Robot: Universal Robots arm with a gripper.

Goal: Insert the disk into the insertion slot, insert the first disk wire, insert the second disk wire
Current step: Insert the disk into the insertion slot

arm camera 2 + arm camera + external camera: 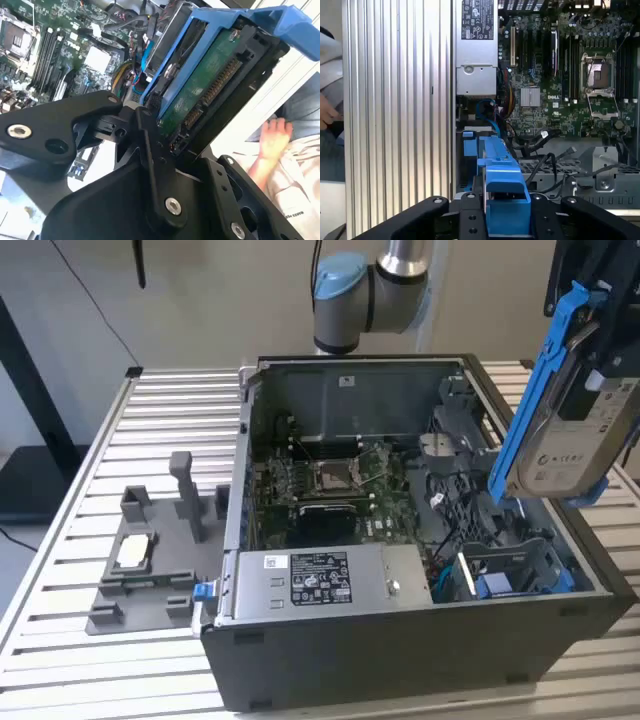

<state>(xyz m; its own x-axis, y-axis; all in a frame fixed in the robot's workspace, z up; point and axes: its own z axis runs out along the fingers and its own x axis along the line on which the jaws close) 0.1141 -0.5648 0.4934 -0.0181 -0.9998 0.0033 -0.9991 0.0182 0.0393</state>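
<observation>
The pincer (506, 220) is clamped on the disk (570, 430), its black fingers (470, 217) pressing either side of the blue frame's end. In the exterior view the disk hangs in the air at the exterior view's right, over the open computer case (400, 660). It stands steeply tilted, nearly on end, with its labelled face turned outward.

The insertion slot (510, 575), a grey cage with blue parts, lies below it in the case's near corner on that same side. It sits just beside the power-supply box (320, 580) and nearer than the motherboard (330, 480). Disk and slot are apart, with nothing seated.

So the step in hand looks to be the first one, carrying the disk to its slot. In the second wrist view the disk's green underside (200, 90) shows a bare connector edge, so neither wire is in.

Seating the disk would call for tipping the frame level with the cage and squaring its edges to the opening, since the fit is close. The loose cables (540, 145) near the cage could snag.

A person's hand (275, 140) rests beyond the slatted table (170, 420), well clear of the case.
</observation>
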